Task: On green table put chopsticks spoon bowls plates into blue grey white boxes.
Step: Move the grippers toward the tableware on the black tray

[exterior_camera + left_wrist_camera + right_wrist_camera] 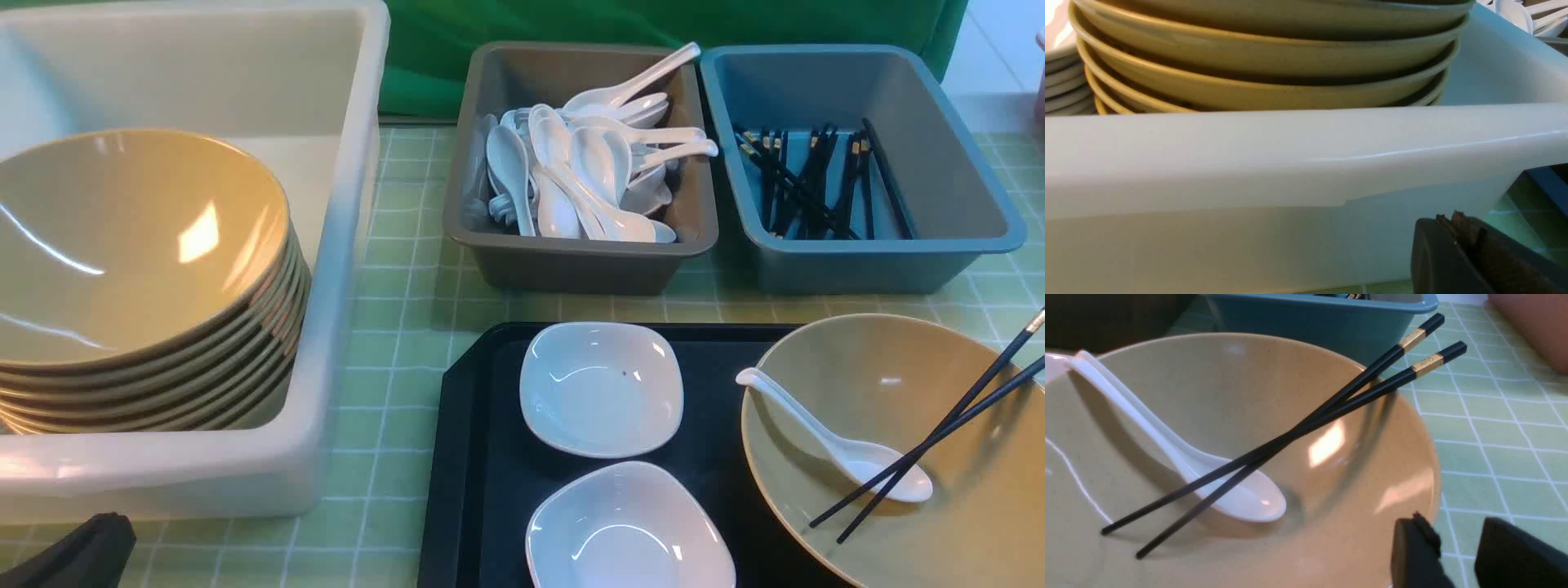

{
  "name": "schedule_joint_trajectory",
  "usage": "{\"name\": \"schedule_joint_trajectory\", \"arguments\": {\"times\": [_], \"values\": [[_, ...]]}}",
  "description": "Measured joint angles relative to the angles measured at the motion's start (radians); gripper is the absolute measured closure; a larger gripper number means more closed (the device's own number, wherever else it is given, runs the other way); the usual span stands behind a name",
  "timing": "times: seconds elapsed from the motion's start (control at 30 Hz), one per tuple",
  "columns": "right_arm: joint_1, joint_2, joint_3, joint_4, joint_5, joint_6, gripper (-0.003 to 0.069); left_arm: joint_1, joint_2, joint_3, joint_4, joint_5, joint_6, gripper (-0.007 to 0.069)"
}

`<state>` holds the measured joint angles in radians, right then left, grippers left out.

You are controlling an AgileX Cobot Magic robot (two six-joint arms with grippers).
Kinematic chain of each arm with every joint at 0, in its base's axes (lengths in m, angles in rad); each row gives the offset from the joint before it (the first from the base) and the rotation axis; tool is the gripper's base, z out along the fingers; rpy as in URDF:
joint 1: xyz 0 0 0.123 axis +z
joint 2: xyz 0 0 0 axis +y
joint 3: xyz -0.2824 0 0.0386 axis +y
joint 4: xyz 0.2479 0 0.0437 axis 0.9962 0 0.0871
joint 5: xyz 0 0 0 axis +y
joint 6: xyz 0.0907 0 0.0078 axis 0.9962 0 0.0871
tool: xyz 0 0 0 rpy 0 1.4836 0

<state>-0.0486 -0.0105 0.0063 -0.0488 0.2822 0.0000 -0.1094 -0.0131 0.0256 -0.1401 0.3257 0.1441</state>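
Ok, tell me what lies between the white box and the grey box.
Only a bare strip of green table, seen in the front view; the white box and grey box stand apart.

Staged lab setup: green backdrop cloth (571, 20), gridded table (392, 327).

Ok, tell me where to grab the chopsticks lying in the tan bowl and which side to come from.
Probably take the chopsticks by their gold-banded ends, coming from the robot's right with the right end effector. Those ends jut past the rim of the bowl, raised with free space beneath, and lie close together; the tips rest low across the spoon.
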Motion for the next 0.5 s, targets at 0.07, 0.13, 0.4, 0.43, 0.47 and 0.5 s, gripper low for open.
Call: {"name": "schedule_joint_trajectory", "arguments": {"times": [0.07, 0.13, 0.4, 0.43, 0.47, 0.5], "values": [[0.000, 0.000, 0.000, 0.000, 0.000, 0.000, 0.0423, 0.000, 0.000, 0.000, 0.000, 0.000, 0.000, 0.0627], [0.000, 0.000, 0.000, 0.000, 0.000, 0.000, 0.0423, 0.000, 0.000, 0.000, 0.000, 0.000, 0.000, 0.0627], [0.000, 0.000, 0.000, 0.000, -0.001, 0.000, 0.0423, 0.000, 0.000, 0.000, 0.000, 0.000, 0.004, 0.0627], [0.000, 0.000, 0.000, 0.000, -0.001, 0.000, 0.0423, 0.000, 0.000, 0.000, 0.000, 0.000, 0.005, 0.0627], [0.000, 0.000, 0.000, 0.000, -0.001, 0.000, 0.0423, 0.000, 0.000, 0.000, 0.000, 0.000, 0.005, 0.0627], [0.000, 0.000, 0.000, 0.000, -0.001, 0.000, 0.0423, 0.000, 0.000, 0.000, 0.000, 0.000, 0.005, 0.0627]]}}
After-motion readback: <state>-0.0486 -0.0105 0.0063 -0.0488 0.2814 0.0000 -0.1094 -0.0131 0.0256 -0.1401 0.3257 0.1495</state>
